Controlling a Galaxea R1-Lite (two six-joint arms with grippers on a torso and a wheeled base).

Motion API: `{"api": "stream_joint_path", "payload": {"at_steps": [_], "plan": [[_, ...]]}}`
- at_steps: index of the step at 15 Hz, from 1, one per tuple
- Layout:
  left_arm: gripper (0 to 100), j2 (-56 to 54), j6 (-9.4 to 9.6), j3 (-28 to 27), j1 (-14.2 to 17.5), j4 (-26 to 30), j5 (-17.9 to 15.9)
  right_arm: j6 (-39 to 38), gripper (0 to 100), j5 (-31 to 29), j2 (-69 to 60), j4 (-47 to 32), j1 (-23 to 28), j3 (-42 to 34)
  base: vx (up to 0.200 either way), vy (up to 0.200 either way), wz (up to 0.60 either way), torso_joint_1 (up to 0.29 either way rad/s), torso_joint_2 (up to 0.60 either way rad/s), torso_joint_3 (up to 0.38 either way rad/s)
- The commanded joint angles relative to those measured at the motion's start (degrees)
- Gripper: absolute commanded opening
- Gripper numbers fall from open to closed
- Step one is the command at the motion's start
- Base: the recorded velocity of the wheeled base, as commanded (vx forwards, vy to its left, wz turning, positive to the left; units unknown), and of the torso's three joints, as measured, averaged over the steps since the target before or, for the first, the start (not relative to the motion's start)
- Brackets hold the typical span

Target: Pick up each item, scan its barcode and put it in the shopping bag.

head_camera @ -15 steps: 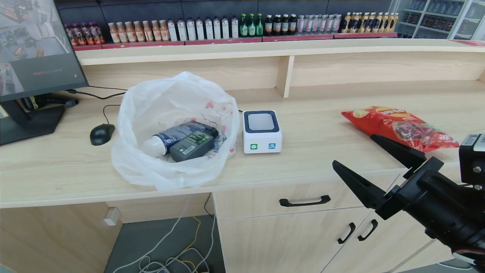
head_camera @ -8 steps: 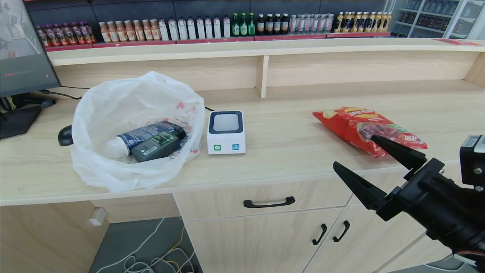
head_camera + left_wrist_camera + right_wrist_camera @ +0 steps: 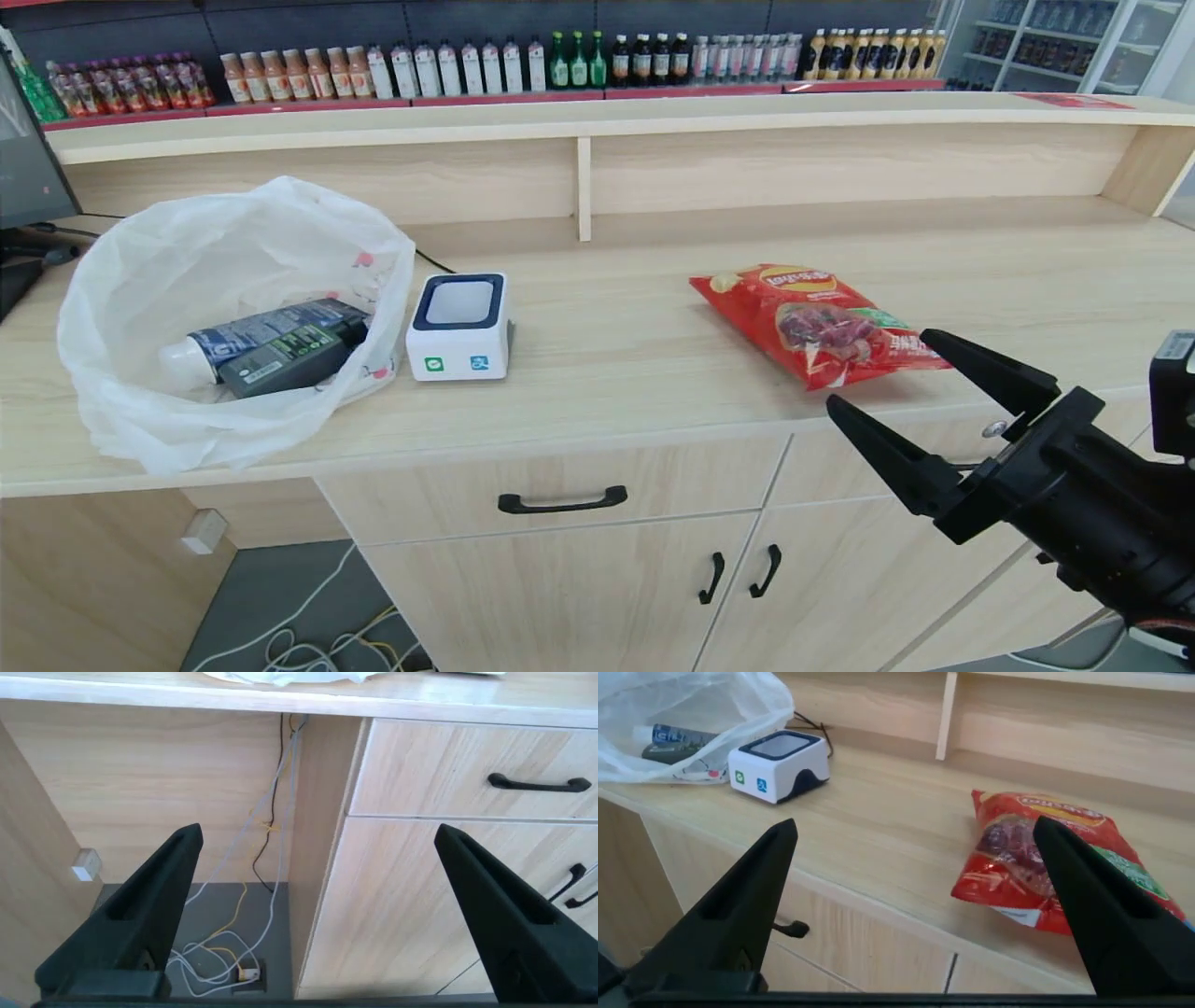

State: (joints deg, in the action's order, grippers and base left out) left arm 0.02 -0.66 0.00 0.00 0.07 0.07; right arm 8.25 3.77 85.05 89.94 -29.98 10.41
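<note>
A red chip bag (image 3: 817, 322) (image 3: 1055, 859) lies flat on the wooden counter (image 3: 635, 373), to the right of the white barcode scanner (image 3: 460, 327) (image 3: 778, 765). The white plastic shopping bag (image 3: 215, 271) (image 3: 691, 709) stands open left of the scanner and holds a dark grey bottle (image 3: 280, 359) and a white-capped blue tube (image 3: 238, 331). My right gripper (image 3: 878, 369) (image 3: 915, 823) hangs open and empty in front of the counter edge, near the chip bag. My left gripper (image 3: 318, 833) is open and empty below counter height, facing the cabinet front.
Drawers and doors with black handles (image 3: 563, 502) sit under the counter. Loose cables (image 3: 262, 915) hang into the gap left of the cabinet. A raised back shelf (image 3: 597, 117) runs behind the counter, with rows of bottles (image 3: 504, 65) beyond. A monitor (image 3: 23, 159) stands at the far left.
The head camera has swung to the right, so bag, scanner and chips sit further left in the picture. The right gripper stays open and now faces the chip bag.
</note>
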Motion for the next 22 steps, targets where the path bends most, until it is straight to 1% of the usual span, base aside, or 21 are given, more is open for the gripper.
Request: {"api": "stream_joint_path", "payload": {"at_steps": [1,7,9,10,11,12,14,15,16,17,18,20,22], "plan": [[100,-0.02,0.04,0.0,0.0,0.01,0.01,0.01,100,0.01,-0.33,0.06,-0.08,-0.3,0.0,0.0,0.0,0.0,0.0,0.0],[100,-0.02,0.31,0.0,0.0,0.01,0.01,0.1,100,0.01,-0.15,0.06,0.01,-1.01,0.0,0.0,0.0,0.0,0.0,0.0],[100,-0.02,0.22,0.0,0.0,0.01,0.01,-2.19,100,0.1,-0.15,0.06,0.18,-0.3,0.0,0.0,0.0,0.0,0.0,0.0],[100,-0.02,0.31,0.0,0.0,0.01,0.01,-3.51,100,0.28,0.2,0.06,-0.08,1.81,0.0,0.0,0.0,0.0,0.0,0.0],[100,-0.02,0.31,0.0,0.0,0.01,0.01,-3.77,100,0.45,0.29,0.06,0.01,7.26,0.0,0.0,0.0,0.0,0.0,0.0],[100,-0.02,0.31,0.0,-0.09,0.01,0.01,-4.56,100,0.45,1.25,0.06,0.09,10.86,0.0,0.0,0.0,0.0,0.0,0.0],[100,-0.02,0.31,0.0,0.0,0.01,0.01,-6.06,100,1.07,1.96,0.06,-0.35,13.93,0.0,0.0,0.0,0.0,0.0,0.0],[100,-0.02,0.31,0.0,0.0,0.01,0.01,-8.78,100,3.09,3.98,-0.56,-0.35,20.0,0.0,0.0,0.0,0.0,0.0,0.0],[100,-0.02,0.31,0.0,-0.09,0.01,0.01,-11.24,100,4.67,4.77,-1.7,-0.35,23.6,0.0,0.0,0.0,0.0,0.0,0.0],[100,-0.02,0.31,0.0,0.0,0.01,0.01,-13.09,100,8.27,5.3,-5.74,-0.26,30.02,0.0,0.0,0.0,0.0,0.0,0.0],[100,-0.02,0.31,0.0,0.0,0.01,0.01,-13.17,100,9.5,5.3,-7.76,0.53,31.51,0.0,0.0,0.0,0.0,0.0,0.0],[100,-0.02,0.31,0.0,0.0,0.01,0.01,-13.26,100,9.5,9.96,-8.38,1.15,35.91,0.0,0.0,0.0,0.0,0.0,0.0],[100,-0.02,0.31,0.0,0.0,0.01,0.01,-14.05,100,8.54,16.02,-9.61,1.94,42.68,0.0,0.0,0.0,0.0,0.0,0.0]]}}
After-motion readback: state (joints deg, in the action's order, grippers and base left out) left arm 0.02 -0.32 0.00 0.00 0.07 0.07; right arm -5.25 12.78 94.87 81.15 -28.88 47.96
